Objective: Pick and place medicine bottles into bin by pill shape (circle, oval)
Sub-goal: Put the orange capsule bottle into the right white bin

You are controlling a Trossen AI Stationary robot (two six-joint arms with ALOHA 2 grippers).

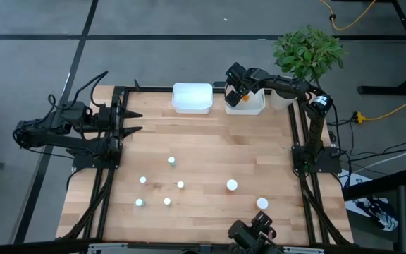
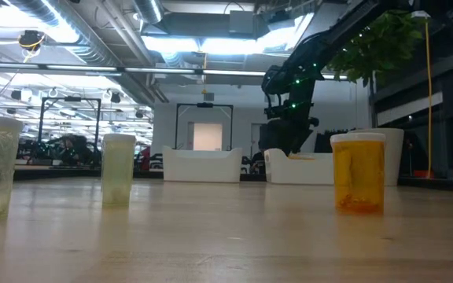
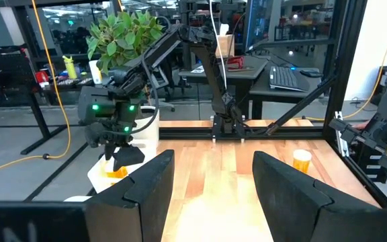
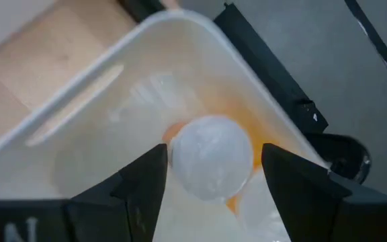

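The right tool [image 1: 237, 89] is hanging over the right bin [image 1: 256, 107] at the far edge of the desk [image 1: 210, 152]. Its fingers [image 4: 136, 185] are standing apart, and an orange bottle [image 4: 212, 157] with a white cap is sitting between them, down in the bin. I cannot tell whether the fingers are touching it; gaps are showing on both sides of the cap. A second cap [image 4: 264, 205] is peeking in just beside it, mostly cut off. The left bin [image 1: 192, 97] is sitting beside the right one.

Two more capped bottles [image 1: 232, 185] are standing on the near right of the desk, the second one [image 1: 262, 203] closer to the edge. Five tiny vials [image 1: 171, 161] are scattered across the near left part, too small to make out from above.

The left tool [image 3: 213, 176] is waiting at the desk's left side, open and empty.
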